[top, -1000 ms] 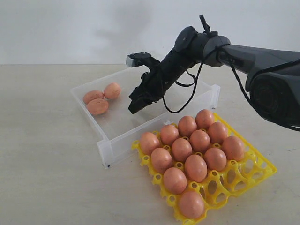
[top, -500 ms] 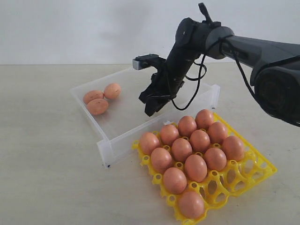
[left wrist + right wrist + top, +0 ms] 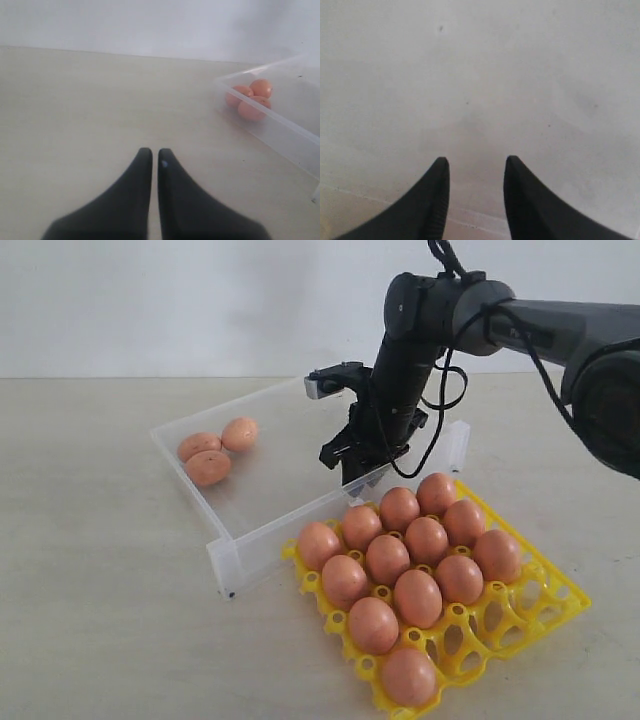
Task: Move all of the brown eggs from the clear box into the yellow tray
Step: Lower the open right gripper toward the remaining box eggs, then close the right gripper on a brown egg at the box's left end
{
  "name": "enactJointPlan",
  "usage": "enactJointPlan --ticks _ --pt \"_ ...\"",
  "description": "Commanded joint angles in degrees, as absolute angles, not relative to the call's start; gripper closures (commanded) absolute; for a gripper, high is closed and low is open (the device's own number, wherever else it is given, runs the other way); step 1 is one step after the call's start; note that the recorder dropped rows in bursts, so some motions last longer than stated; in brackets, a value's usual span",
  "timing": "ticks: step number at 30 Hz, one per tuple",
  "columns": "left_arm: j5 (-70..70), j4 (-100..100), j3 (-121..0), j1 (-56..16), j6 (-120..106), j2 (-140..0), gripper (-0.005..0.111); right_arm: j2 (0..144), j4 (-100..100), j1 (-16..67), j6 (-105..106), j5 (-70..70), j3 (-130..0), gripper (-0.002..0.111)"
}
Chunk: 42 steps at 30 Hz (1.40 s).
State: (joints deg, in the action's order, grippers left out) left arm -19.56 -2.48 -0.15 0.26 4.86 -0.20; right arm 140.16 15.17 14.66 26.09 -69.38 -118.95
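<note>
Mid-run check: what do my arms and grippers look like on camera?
The right arm is dark grey with rounded joints, a loose black cable and a pale grey wrist block. The right gripper and left gripper have black, tapering fingers.

Box [image 3: 262, 532] at ten o'clock on the tabletop [image 3: 100, 620], three eggs [image 3: 208, 468] in its nine-o'clock corner. Tray [image 3: 520, 625] at four o'clock, touching the box, holds further eggs.
</note>
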Motion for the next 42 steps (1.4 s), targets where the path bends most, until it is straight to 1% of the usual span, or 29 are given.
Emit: enactJointPlan --ticks 1,10,12,15,17,19,20,22,25,27,33,42 --pt "-19.3 -2.3 0.0 0.4 4.9 0.0 0.103 137.4 13.9 14.5 28.1 -70.0 -112.9 0.076" --pt "-19.3 -2.3 0.0 0.4 4.9 0.0 0.103 135.8 17.5 14.5 31.6 -70.0 -112.6 0.076" --pt "-19.3 -2.3 0.0 0.4 4.9 0.0 0.103 135.5 20.3 14.5 38.5 -70.0 -112.6 0.076" --pt "-19.3 -2.3 0.0 0.4 4.9 0.0 0.103 135.5 30.4 14.5 47.2 -59.0 -112.6 0.076" --pt "-19.3 -2.3 0.0 0.4 4.9 0.0 0.103 135.5 36.2 15.0 55.8 -54.7 -112.6 0.076" --pt "-19.3 -2.3 0.0 0.4 4.9 0.0 0.103 135.5 36.5 16.1 69.6 -53.6 -112.6 0.075" --pt "-19.3 -2.3 0.0 0.4 4.9 0.0 0.103 135.5 36.2 16.6 76.9 -54.0 -112.6 0.072" --pt "-19.3 -2.3 0.0 0.4 4.9 0.0 0.103 135.7 36.6 17.4 89.5 -55.8 -112.6 0.062" --pt "-19.3 -2.3 0.0 0.4 4.9 0.0 0.103 136.2 37.4 19.0 98.7 -53.9 -112.6 0.048" --pt "-19.3 -2.3 0.0 0.4 4.9 0.0 0.103 136.6 39.9 19.7 100.0 -50.4 -112.6 0.045" --pt "-19.3 -2.3 0.0 0.4 4.9 0.0 0.103 136.7 49.6 20.7 97.5 -45.6 -112.6 0.045" --pt "-19.3 -2.3 0.0 0.4 4.9 0.0 0.103 136.7 48.1 20.7 83.1 -58.4 -112.6 0.045"
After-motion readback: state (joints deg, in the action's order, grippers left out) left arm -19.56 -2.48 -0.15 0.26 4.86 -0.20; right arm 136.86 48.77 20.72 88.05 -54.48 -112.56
